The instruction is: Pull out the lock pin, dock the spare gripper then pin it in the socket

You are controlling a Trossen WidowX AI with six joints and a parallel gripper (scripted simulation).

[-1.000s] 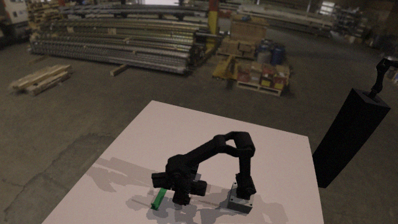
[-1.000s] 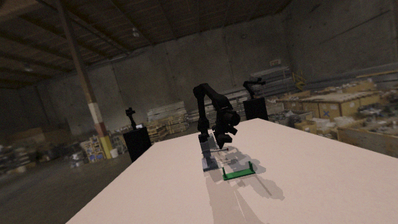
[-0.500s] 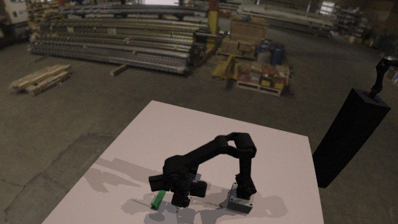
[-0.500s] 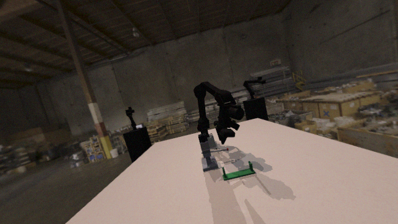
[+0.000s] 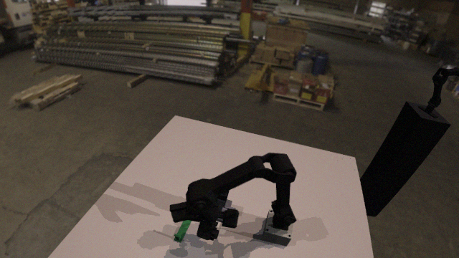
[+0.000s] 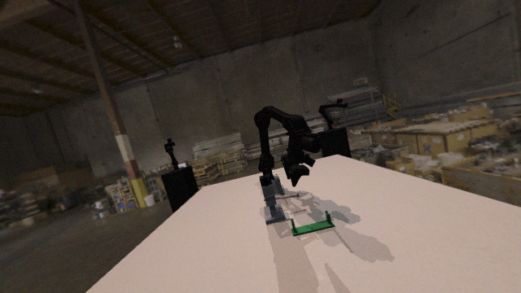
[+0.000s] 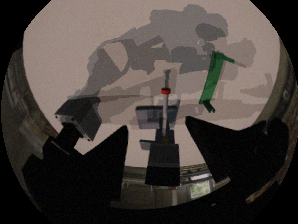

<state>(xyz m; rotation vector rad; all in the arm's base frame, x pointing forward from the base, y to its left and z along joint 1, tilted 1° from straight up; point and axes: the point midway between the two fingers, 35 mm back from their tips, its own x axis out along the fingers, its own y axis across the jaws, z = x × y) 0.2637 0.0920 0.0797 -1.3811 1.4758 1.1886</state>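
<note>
The lock pin has a red head (image 6: pixel 298 195) (image 7: pixel 166 91) and a pale shaft (image 6: pixel 287 197) (image 7: pixel 166 112). It sticks out horizontally from the grey mount (image 6: pixel 274 214) (image 7: pixel 145 117); how deep it sits is not clear. A dark block (image 7: pixel 162 167) lies in line behind the pin in the wrist view; whether it is the spare gripper is unclear. In the top view the arm hides most of the mount. My gripper (image 6: pixel 304 172) (image 7: pixel 157 124) is open, fingers apart, nothing held. It hangs above the table, with the pin between its fingers' outlines in the wrist view.
An empty green cradle (image 5: pixel 183 231) (image 6: pixel 313 228) (image 7: pixel 210 85) with two upright ends stands on the pale table (image 5: pixel 315 190) (image 6: pixel 183 252), beside the mount. The arm's grey base (image 5: pixel 276 237) (image 7: pixel 80 117) stands on the mount's other side.
</note>
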